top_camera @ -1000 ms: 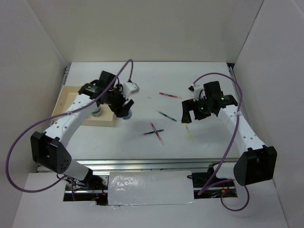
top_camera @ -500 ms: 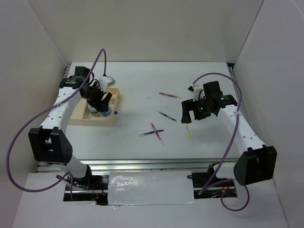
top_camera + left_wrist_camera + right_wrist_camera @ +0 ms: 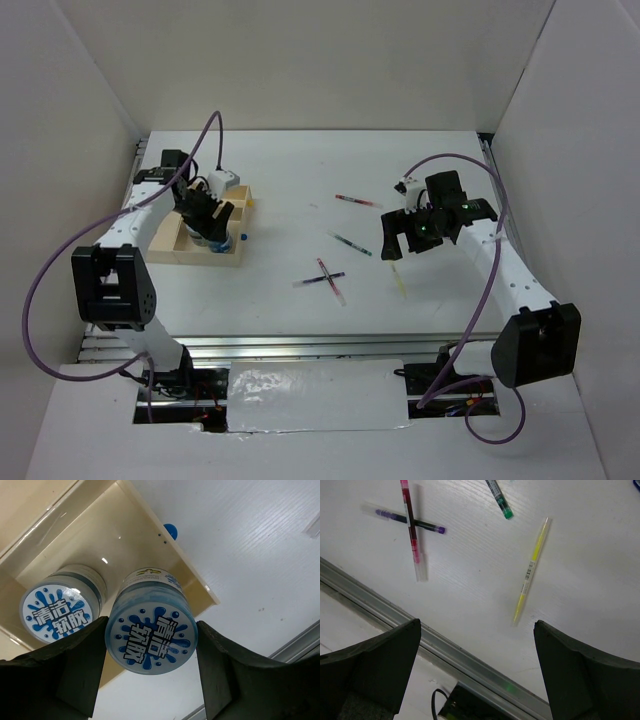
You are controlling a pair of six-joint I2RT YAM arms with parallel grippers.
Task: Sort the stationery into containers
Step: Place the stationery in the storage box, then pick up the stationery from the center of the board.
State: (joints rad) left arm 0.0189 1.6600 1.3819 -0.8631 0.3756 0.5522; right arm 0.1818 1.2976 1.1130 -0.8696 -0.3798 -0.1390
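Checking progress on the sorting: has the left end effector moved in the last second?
Yes. The left end effector, gripping a blue-white cylinder, moved leftward from right of the tray to above it.

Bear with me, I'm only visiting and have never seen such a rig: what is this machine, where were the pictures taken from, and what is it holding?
The left arm and the right arm are robots at a white table, each ending in a two-finger gripper. The wide picture comes from a fixed camera above and behind them, the other two from cameras on the wrists. The left gripper holds a round blue-and-white tub by the edge of a tan tray, in which a matching tub sits. The right gripper is open above loose pens: a yellow pen, a pink pen crossing a purple pen, a green-tipped pen.
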